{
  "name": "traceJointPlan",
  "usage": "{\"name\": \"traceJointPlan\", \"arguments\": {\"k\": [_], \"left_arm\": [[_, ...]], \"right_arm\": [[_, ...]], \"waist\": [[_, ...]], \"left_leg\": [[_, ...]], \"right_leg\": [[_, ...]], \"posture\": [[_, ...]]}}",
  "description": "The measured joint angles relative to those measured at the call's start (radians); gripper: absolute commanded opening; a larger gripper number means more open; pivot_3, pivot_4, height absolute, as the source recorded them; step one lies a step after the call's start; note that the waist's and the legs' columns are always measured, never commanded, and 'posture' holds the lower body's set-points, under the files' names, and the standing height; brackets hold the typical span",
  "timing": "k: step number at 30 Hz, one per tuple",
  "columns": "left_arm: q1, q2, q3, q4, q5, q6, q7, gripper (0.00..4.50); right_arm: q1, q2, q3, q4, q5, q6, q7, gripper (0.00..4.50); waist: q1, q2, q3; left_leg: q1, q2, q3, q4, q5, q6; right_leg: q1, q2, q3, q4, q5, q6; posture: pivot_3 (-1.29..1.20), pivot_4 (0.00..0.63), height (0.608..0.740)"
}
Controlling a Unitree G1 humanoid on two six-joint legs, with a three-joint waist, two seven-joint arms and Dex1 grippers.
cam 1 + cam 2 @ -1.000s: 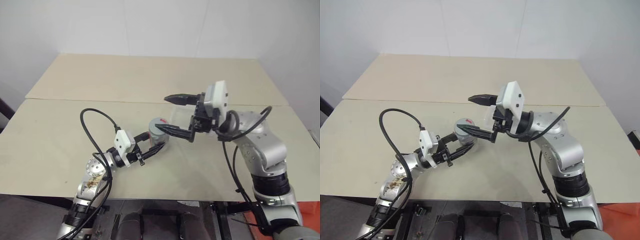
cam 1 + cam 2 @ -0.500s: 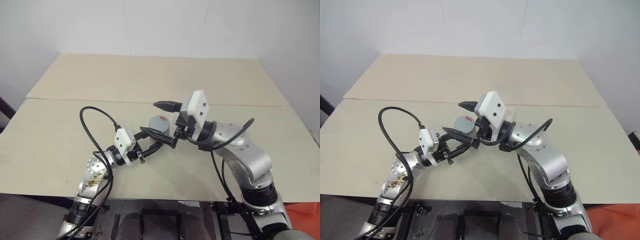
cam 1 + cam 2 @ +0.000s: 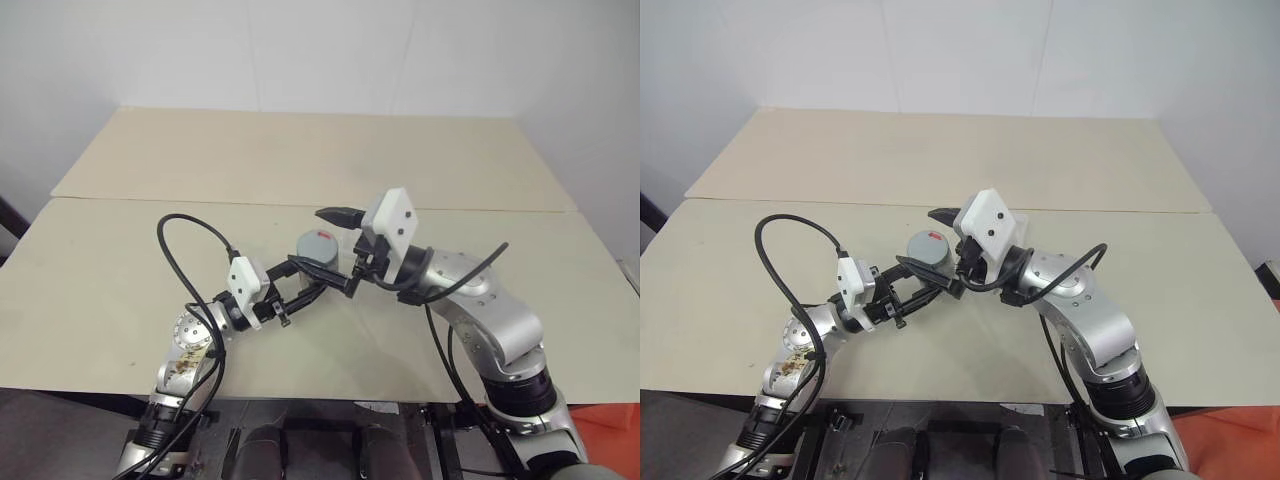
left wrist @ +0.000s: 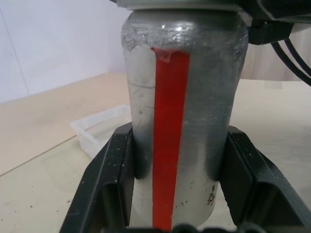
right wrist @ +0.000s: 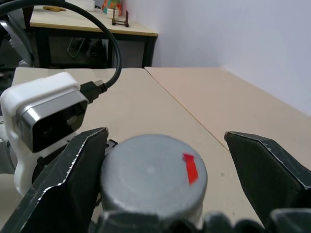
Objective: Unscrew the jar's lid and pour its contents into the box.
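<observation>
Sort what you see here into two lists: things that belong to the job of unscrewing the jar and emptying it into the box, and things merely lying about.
Belonging to the job:
- jar, shut in the left hand
- lid, on the jar
- clear plastic box
- right hand, open around the lid

Lying about:
- table
- black desk with small items, in the background

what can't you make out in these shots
- The jar's contents: hidden inside it, the lid being still on, in every view.
- The box: left wrist view shows one corner behind the jar; in the head views the right hand and arm cover it.
- The jar's base: cut off by the left wrist view's edge, between the left hand's fingers.
</observation>
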Motion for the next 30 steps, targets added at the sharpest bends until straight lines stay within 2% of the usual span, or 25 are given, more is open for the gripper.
{"name": "traceJointPlan", "arguments": {"k": [15, 30], "left_arm": [[-0.004, 0.000, 0.028, 0.051, -0.001, -0.033, -0.033, 2.09], [-0.006, -0.001, 0.054, 0.089, 0.000, -0.071, -0.043, 2.09]], "right_arm": [[0.047, -0.057, -0.034, -0.023, 0.028, 0.000, 0.016, 4.46], [0.098, -0.103, -0.119, -0.043, 0.073, 0.004, 0.039, 4.46]], "waist": [[0.000, 0.000, 0.000], [0.001, 0.000, 0.000]], "left_leg": [[0.000, 0.000, 0.000, 0.000, 0.000, 0.000], [0.000, 0.000, 0.000, 0.000, 0.000, 0.000]], "right_leg": [[0.000, 0.000, 0.000, 0.000, 0.000, 0.000], [0.000, 0.000, 0.000, 0.000, 0.000, 0.000]], "posture": [[0.00, 0.150, 0.740], [0.00, 0.150, 0.740]]}}
